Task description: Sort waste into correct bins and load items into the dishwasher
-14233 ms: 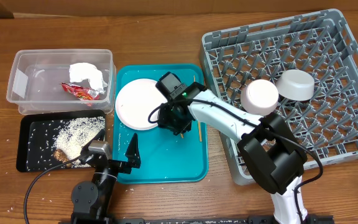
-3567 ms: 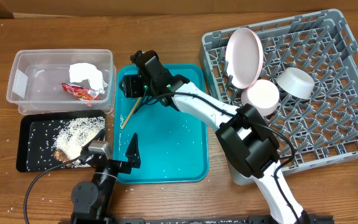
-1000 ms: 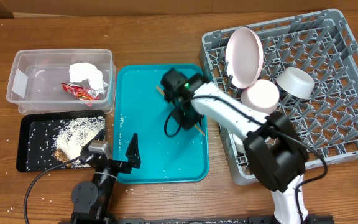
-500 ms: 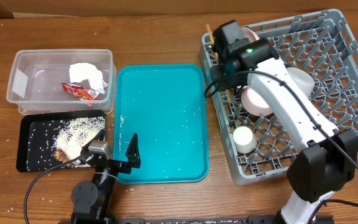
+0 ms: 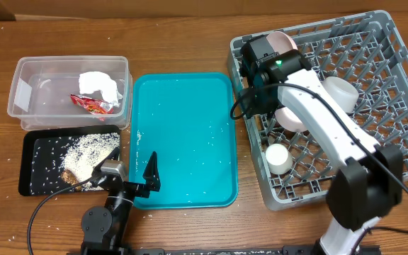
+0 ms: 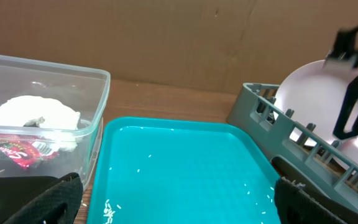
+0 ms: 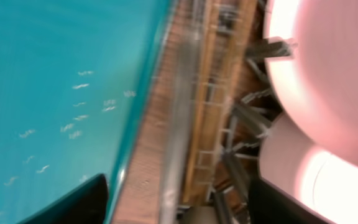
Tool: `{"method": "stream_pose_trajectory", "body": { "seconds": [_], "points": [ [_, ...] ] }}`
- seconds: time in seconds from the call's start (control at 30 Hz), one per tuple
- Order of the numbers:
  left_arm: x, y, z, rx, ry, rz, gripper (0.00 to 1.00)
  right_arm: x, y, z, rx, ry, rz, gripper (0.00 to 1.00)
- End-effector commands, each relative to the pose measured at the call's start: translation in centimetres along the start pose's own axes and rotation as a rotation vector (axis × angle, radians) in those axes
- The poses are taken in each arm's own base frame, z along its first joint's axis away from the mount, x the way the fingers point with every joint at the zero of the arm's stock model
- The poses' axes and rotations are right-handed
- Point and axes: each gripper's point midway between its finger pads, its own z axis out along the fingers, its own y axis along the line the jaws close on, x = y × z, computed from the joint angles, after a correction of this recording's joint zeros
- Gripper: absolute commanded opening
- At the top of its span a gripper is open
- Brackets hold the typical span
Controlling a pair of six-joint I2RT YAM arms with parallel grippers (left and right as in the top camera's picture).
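Observation:
My right gripper point(image 5: 252, 92) point(image 7: 179, 205) is open over the left wall of the grey dish rack point(image 5: 374, 152). Two thin wooden chopsticks point(image 7: 219, 87) seem to lie just inside that wall, free of the fingers. In the rack a white plate point(image 5: 283, 41) point(image 7: 337, 62) stands on edge. Beside it are a pink-white bowl point(image 5: 294, 119) point(image 7: 328, 180), a second bowl point(image 5: 342, 91) and a small white cup point(image 5: 278, 159). The clear tub point(image 5: 30, 78) holds the napkin point(image 5: 99, 86) and red wrapper point(image 5: 89, 104). The black tray point(image 5: 34, 166) holds rice point(image 5: 91, 150). My left gripper point(image 5: 151, 173) point(image 6: 179, 208) is open and empty.
The teal serving tray point(image 5: 183, 134) point(image 6: 185, 162) lies between the bins and the rack, with only a few rice grains on it. My left arm rests at the table's front edge by the tray's front left corner. A cardboard wall stands behind the table.
My right gripper carried the chopsticks from the teal tray to the rack's left edge. It has since dropped slightly and the chopsticks no longer stick up from it. The left arm has not moved.

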Motion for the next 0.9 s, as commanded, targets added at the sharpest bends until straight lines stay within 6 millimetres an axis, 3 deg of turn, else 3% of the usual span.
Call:
{"method": "stream_pose_trajectory", "body": {
  "seconds": [0.0, 0.17, 0.3, 0.4, 0.5, 0.6, 0.73, 0.87],
  "points": [
    [0.1, 0.0, 0.0, 0.003, -0.001, -0.002, 1.0, -1.5, 4.5, -10.7, -0.173, -0.279, -0.055, 1.0],
    [0.1, 0.0, 0.0, 0.003, -0.001, -0.002, 1.0, 0.8, 7.4, -19.3, -0.253, -0.494, -0.122, 1.0],
    [0.1, 0.0, 0.0, 0.003, -0.001, -0.002, 1.0, 4.4, 8.3, -23.1, -0.289, -0.549, -0.177, 1.0],
    [0.1, 0.0, 0.0, 0.003, -0.001, -0.002, 1.0, 6.8, 6.2, -24.3, -0.207, -0.558, -0.181, 1.0],
    [0.1, 0.0, 0.0, 0.002, -0.001, -0.002, 1.0, 10.0, 2.7, -25.9, -0.112, -0.579, -0.122, 1.0],
    [0.1, 0.0, 0.0, 0.003, -0.001, -0.002, 1.0, 11.7, 0.3, -27.9, -0.05, -0.65, -0.068, 1.0],
    [0.1, 0.0, 0.0, 0.003, -0.001, -0.002, 1.0, 12.5, -2.0, -30.5, 0.024, -0.779, -0.031, 1.0],
    [0.1, 0.0, 0.0, 0.003, -0.001, -0.002, 1.0, 11.3, -3.6, -32.9, 0.075, -0.962, -0.009, 1.0]
  ]
}}
